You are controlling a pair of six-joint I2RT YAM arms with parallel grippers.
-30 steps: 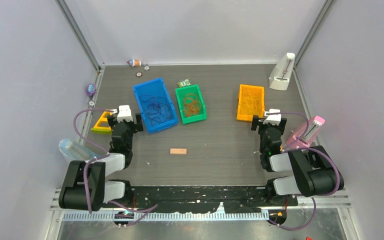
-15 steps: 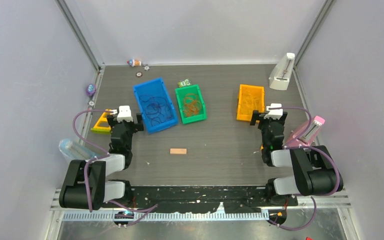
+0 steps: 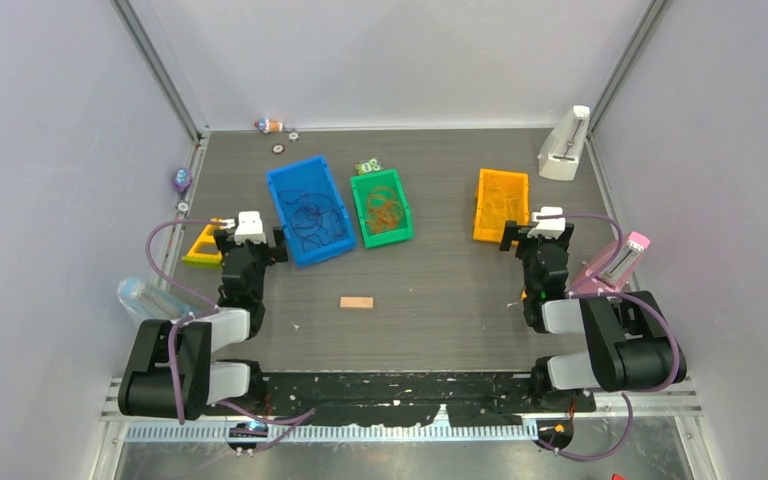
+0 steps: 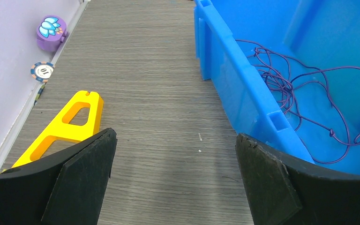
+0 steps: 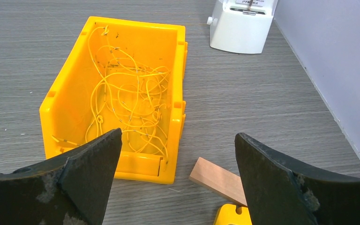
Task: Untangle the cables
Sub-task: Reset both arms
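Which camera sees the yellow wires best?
The right wrist view: the yellow cables lie close up, each loop clear, inside the yellow bin. The top view shows only faint lines there. The left wrist view misses them.

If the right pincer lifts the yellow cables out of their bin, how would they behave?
The yellow cables are thin strands lying in loose, overlapping loops, so they would probably hang floppy and trail. Because the loops cross each other, lifting one strand may drag the whole bundle. They look light, so the yellow bin would likely stay put.
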